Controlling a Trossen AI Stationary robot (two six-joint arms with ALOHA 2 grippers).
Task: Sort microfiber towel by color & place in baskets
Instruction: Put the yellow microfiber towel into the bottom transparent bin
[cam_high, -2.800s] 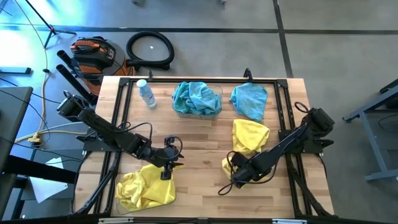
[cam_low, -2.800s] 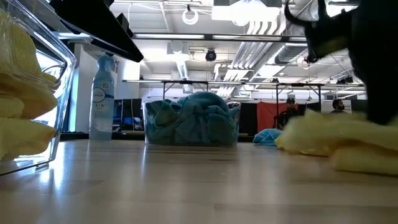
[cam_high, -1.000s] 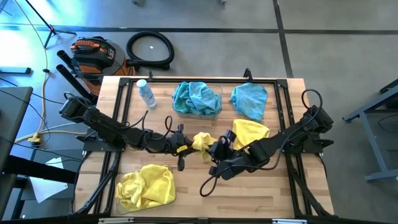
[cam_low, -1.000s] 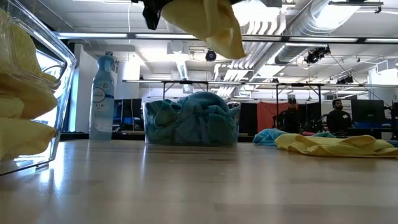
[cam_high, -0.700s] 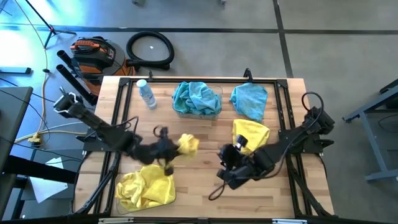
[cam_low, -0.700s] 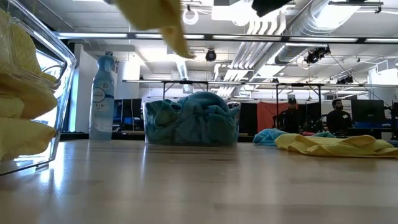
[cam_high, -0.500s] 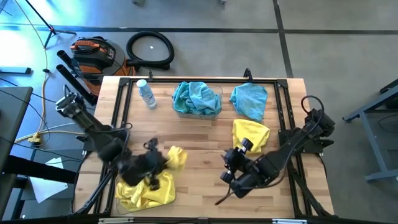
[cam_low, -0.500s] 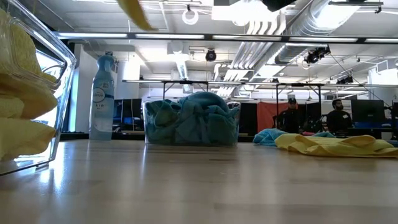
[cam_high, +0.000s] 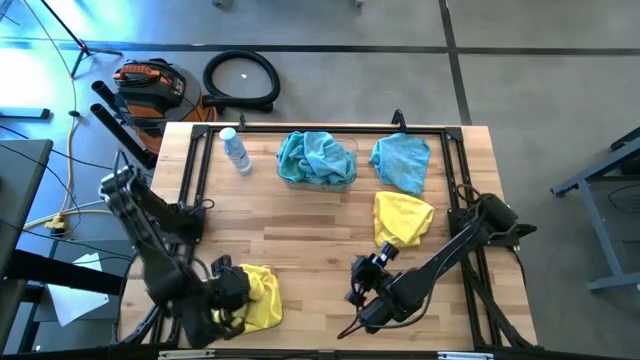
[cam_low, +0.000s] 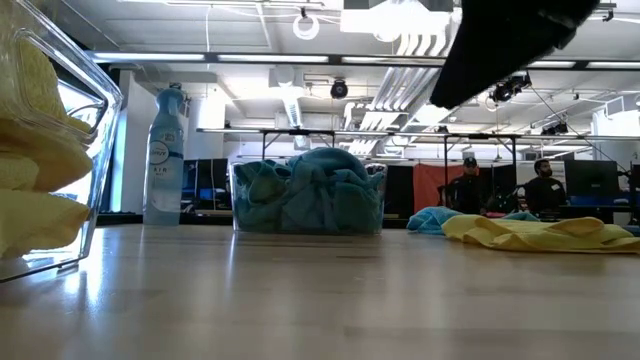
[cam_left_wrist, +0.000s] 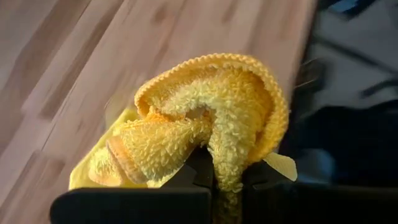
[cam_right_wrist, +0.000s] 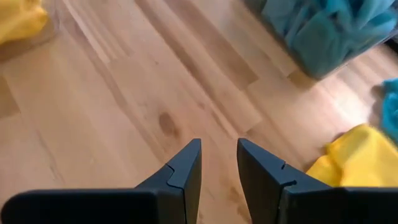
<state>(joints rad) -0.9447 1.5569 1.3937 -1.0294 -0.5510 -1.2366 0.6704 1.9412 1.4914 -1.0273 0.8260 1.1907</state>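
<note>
I see left gripper (cam_left_wrist: 225, 177) pinching a yellow towel (cam_left_wrist: 211, 118) over the yellow basket (cam_high: 235, 300) (near corner); right gripper (cam_right_wrist: 219, 163) hovers empty, fingers narrowly parted.

Bottle (cam_high: 235, 151) left of basket (cam_high: 317, 179)

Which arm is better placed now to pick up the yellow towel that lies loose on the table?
Probably the right. The right gripper is open and empty, near the loose yellow towel. The left gripper is shut on another yellow towel over the yellow basket.
</note>
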